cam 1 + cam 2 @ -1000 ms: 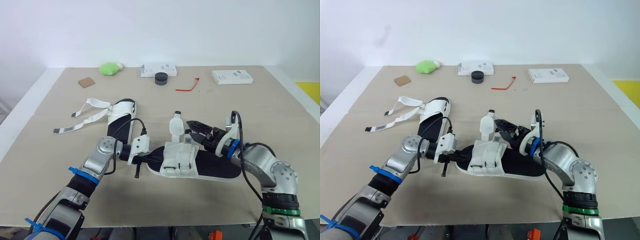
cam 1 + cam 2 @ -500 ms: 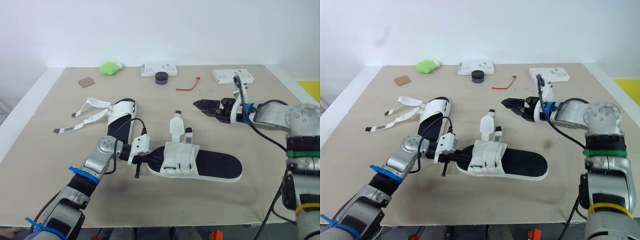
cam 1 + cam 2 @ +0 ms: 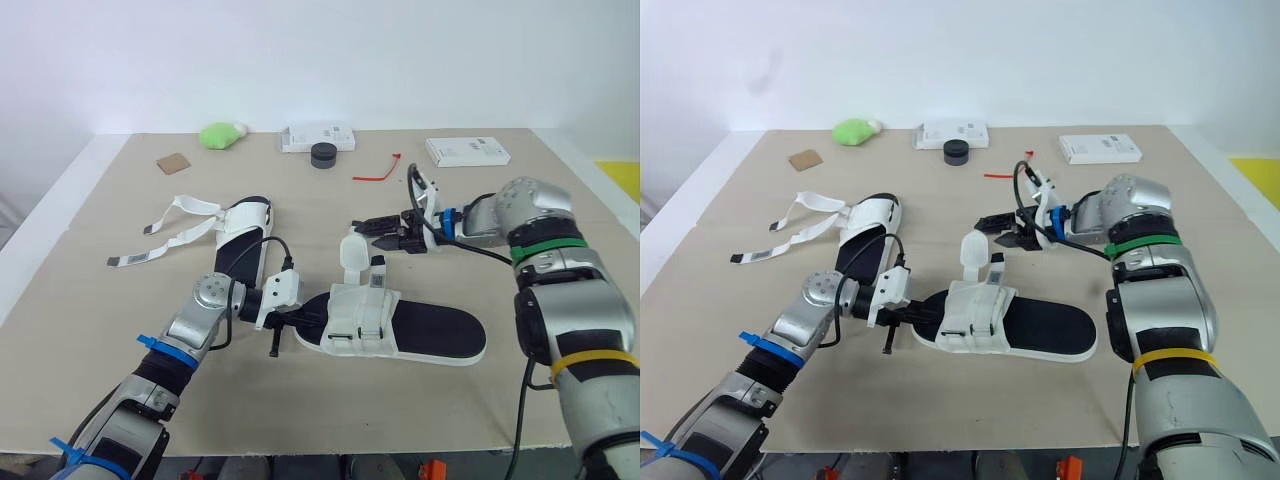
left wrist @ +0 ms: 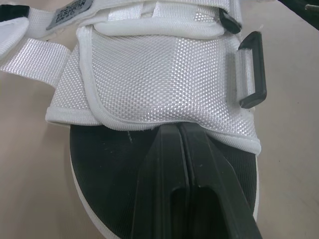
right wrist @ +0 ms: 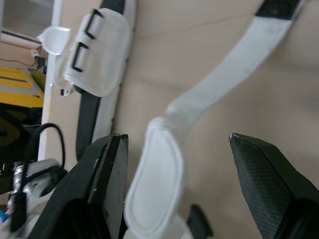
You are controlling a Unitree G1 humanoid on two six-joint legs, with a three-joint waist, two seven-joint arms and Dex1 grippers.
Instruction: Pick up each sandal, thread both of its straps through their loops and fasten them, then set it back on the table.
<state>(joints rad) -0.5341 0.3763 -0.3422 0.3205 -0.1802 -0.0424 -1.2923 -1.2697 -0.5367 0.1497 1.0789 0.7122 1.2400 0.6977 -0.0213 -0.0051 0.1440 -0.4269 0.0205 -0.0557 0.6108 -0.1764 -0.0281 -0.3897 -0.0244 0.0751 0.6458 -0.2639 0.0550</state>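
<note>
On the table [image 3: 90, 330] you had two sandals. The near sandal [image 3: 432, 336] lay flat between your grippers, its toe at the left gripper [image 3: 292, 321] and its heel below the right arm. The far sandal [image 3: 246, 232] lay just beyond the left gripper, its two straps [image 3: 176, 224] spread loose on the table away from it. Your left gripper was clenched, fingers pressed together, tip against the edge of the near sandal's white upper. Your right gripper [image 3: 368, 228] was released, fingers wide apart, just above the tip of the raised strap [image 3: 352, 256], which stood up between them. A red tie [image 3: 377, 172] lay well beyond the right gripper.
</note>
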